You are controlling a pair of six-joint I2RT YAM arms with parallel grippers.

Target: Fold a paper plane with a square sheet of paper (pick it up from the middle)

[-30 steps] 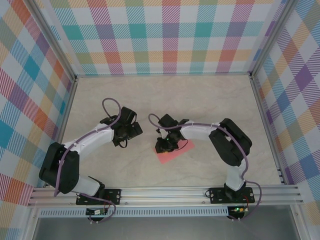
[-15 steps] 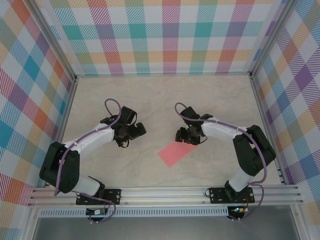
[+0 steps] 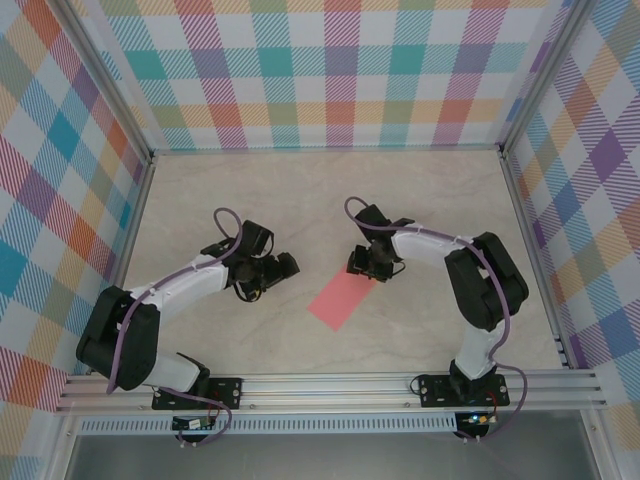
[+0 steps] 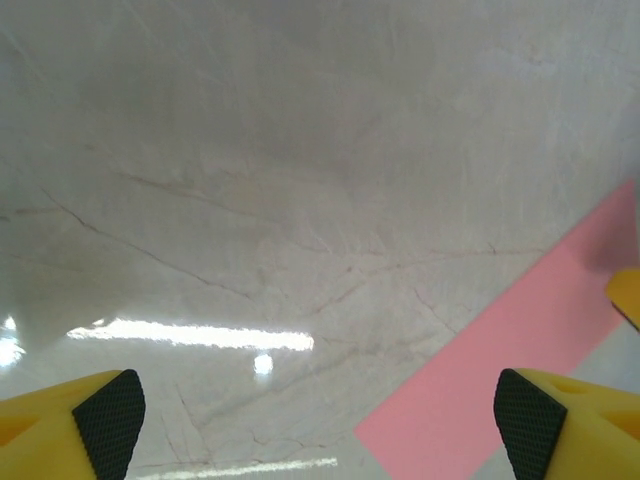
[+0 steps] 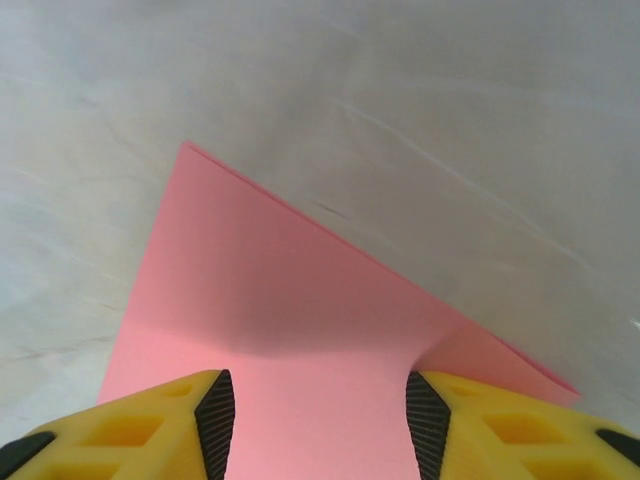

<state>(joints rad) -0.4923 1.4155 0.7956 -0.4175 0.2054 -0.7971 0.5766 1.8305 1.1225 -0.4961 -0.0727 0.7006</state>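
Paper (image 3: 340,300) lies flat, so we judge the right pincer (image 5: 315,400), apart over its far end, and left pincer (image 4: 315,410), also apart, ready to grip.

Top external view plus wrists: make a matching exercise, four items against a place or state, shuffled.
1. left pincer
2. right pincer
3. folded salmon-pink paper sheet
4. multicoloured checked wall panels

A. lies flat between both pincers
B. open, pink paper directly beneath it
C. stands around the pale marbled tabletop
D. open over mostly bare tabletop

Pairs: 1-D, 2-B, 3-A, 4-C
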